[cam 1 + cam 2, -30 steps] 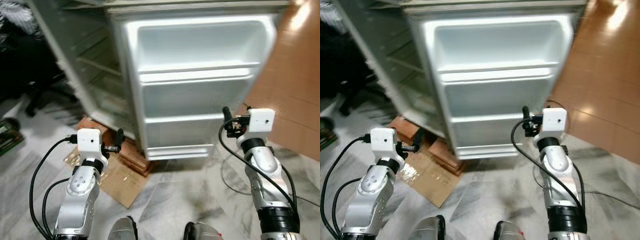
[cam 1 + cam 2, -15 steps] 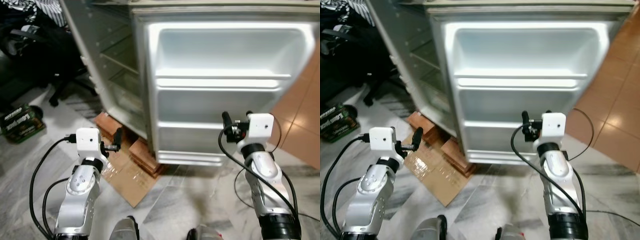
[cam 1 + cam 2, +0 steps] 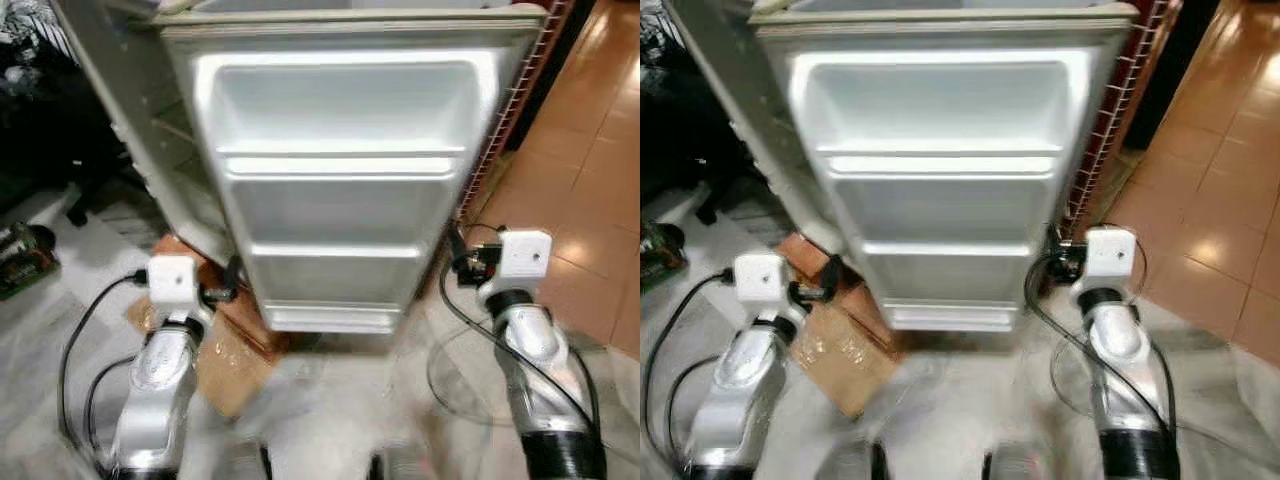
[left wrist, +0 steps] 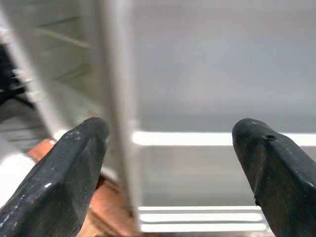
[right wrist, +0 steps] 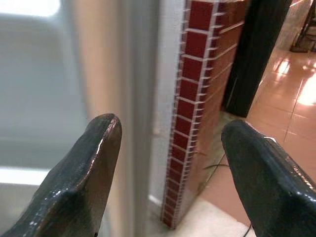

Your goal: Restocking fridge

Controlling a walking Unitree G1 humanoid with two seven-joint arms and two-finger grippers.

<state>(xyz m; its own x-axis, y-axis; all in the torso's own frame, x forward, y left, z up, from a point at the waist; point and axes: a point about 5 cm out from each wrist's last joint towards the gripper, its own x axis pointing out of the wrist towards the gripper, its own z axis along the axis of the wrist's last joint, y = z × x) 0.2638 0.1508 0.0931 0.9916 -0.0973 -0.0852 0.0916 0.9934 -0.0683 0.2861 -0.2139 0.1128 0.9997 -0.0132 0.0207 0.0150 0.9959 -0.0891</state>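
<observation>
Your L gripper (image 4: 168, 163) and R gripper (image 5: 168, 163) were both spread, empty, facing the open door (image 3: 340, 190); shelves bare, so restocking hadn't begun.

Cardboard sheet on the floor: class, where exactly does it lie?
The cardboard sheet lies flat on the floor at the robot's left, below the open fridge door's lower corner, beside the left pincer.

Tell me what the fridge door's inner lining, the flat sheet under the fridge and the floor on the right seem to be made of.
Fridge door lining: looks like moulded white plastic, smooth with a soft sheen and rounded shelf ledges. Sheet on the floor: probably brown cardboard, matte, with glossy tape-like strips. Floor on the right: likely glazed terracotta-coloured tile, showing grout lines and bright reflections.
</observation>
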